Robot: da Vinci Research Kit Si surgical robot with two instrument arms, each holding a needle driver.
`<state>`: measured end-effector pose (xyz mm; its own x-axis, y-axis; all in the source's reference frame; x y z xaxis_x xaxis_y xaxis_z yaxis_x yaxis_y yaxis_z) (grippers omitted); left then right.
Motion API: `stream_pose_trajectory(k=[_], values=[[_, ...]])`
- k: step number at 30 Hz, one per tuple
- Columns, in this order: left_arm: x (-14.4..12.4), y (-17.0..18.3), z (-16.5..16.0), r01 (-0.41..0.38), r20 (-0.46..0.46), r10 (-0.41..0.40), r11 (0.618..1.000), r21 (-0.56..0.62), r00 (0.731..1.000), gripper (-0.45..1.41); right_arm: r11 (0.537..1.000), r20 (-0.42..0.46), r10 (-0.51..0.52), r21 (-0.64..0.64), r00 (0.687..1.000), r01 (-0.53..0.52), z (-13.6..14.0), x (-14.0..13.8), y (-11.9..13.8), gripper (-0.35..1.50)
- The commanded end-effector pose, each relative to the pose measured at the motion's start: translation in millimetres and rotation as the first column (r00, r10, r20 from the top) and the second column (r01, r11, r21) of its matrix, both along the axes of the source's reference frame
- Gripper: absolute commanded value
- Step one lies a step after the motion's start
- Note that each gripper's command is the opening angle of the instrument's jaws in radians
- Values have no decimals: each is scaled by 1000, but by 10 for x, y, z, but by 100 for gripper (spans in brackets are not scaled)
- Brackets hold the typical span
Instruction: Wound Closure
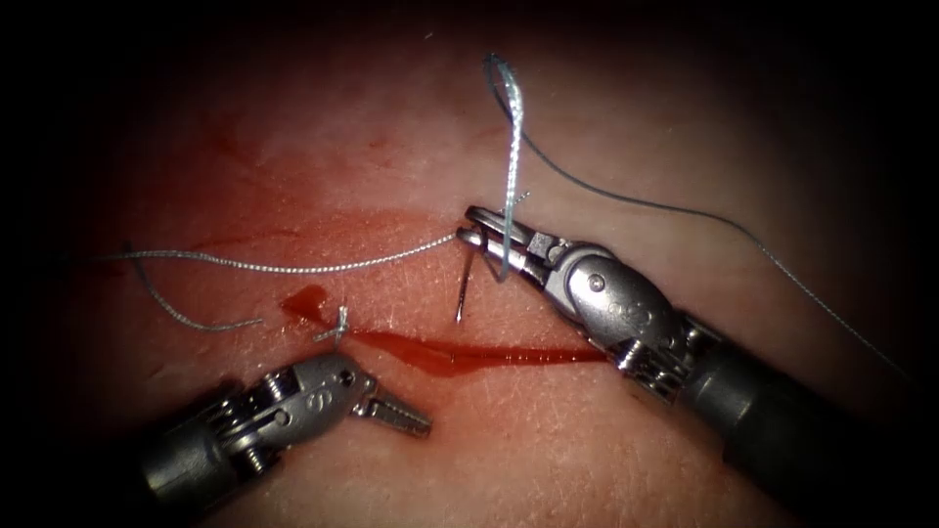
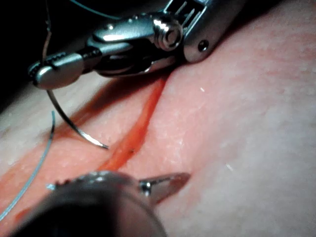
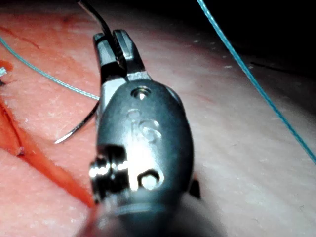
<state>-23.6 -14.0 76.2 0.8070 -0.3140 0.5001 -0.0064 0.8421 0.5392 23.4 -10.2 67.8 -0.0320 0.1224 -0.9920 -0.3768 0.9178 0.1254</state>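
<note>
The right tool (image 1: 476, 231) grips the curved needle (image 1: 464, 286) near its thread end, clear of the tissue (image 1: 606, 176); its long axis runs down, tip aimed at the cut (image 1: 469, 352) from above; the left wrist view shows the full curve (image 2: 74, 123), foreshortened in the endoscope view; thread (image 1: 293, 266) trails right; the left tool (image 1: 406, 418), jaws closed, holds nothing.

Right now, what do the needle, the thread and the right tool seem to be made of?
Needle: thin dark metal, apparently; a smooth curve with a glint at its free tip, held near its thread end by the right tool, clear of the tissue.
Thread: probably braided fibre, with a pale twisted texture.
Right tool: polished steel-like metal, with bright highlights.
</note>
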Motion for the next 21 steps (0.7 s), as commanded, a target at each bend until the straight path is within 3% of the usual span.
stream_pose_trajectory(k=[1, 10, 13, 21], values=[[-6, 10, -2, 3, 3, -3, 1000, -5, 1000, -45, 999, -19, 7, 38, 1000, -6, 2, 7, 1, -35], [-6, 7, -1, -3, -1, 3, 1000, -7, 1000, -45, 992, -36, 62, 115, 997, -57, -2, 4, 11, -35], [-6, 6, -1, -3, -1, 3, 1000, -8, 1000, -45, 993, -42, 78, 96, 996, -74, -7, 2, 23, -35], [-6, 3, -1, -7, -4, 7, 1000, -1, 1000, -45, 993, -35, 85, 82, 996, -82, -3, 2, 26, -35]])
